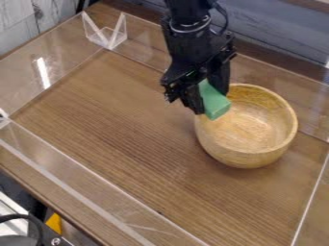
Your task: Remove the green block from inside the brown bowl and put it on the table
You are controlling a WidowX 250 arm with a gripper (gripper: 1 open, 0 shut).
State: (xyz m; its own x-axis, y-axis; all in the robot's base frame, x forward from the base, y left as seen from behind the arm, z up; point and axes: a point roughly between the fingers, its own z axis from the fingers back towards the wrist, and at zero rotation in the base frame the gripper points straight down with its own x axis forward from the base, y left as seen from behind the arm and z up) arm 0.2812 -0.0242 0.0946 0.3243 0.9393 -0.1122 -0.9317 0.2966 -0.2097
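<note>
The black claw (195,88) hangs from the arm at the top of the view, pointing steeply down, its fingers clamped on the green block (214,100). The block is held up in the air, tilted, with its lower end sticking out below the fingers toward five o'clock. It sits over the rim of the brown bowl (248,126) at about ten o'clock on that rim, clear of the bowl's floor; whether it brushes the rim cannot be told. The bowl itself rests on the tabletop (115,115) toward the three o'clock side of the view, upright, its hollow showing only bare wood. Clear acrylic walls (38,67) run along the tabletop's edges, and a small clear stand (106,31) sits near eleven o'clock, well apart from the bowl.
</note>
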